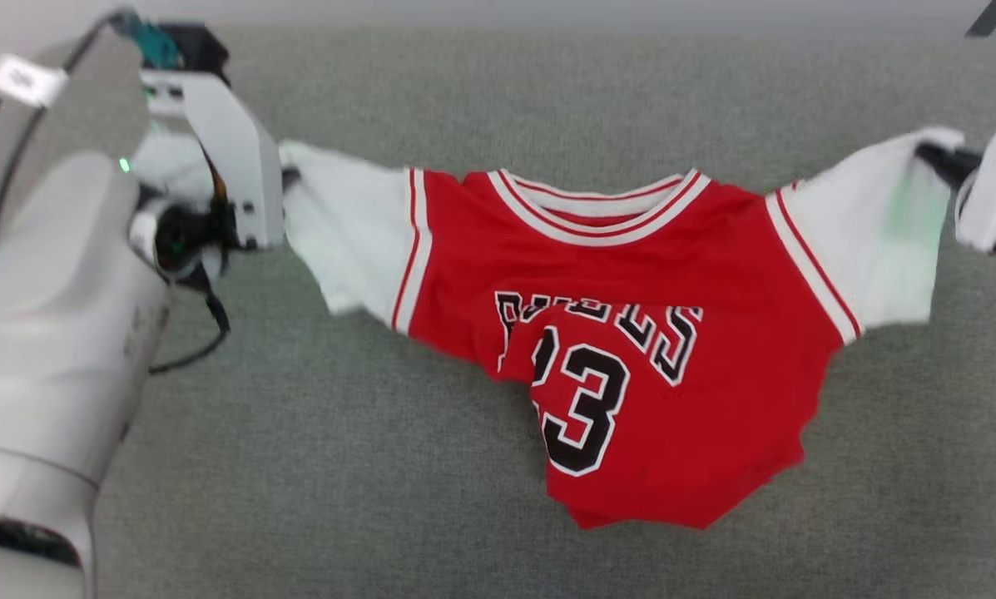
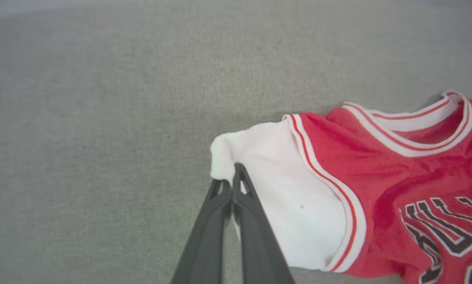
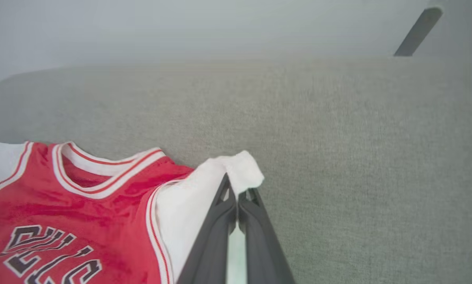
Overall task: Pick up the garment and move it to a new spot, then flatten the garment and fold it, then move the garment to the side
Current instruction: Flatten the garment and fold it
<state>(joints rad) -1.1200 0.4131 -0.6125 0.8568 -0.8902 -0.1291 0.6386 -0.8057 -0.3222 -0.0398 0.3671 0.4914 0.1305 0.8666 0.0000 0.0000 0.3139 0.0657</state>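
Red jersey spread, hem crumpled: left gripper pinches it at nine o'clock, right gripper at three. Flattening, folding remain.

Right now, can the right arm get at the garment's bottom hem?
Probably not yet: the right pincer is shut on a white sleeve tip of the garment. Nothing else lies in the way.

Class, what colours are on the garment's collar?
White with red stripes; collar clearest in head view.

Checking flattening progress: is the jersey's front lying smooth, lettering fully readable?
No, a fold across the garment hides part of its lettering.
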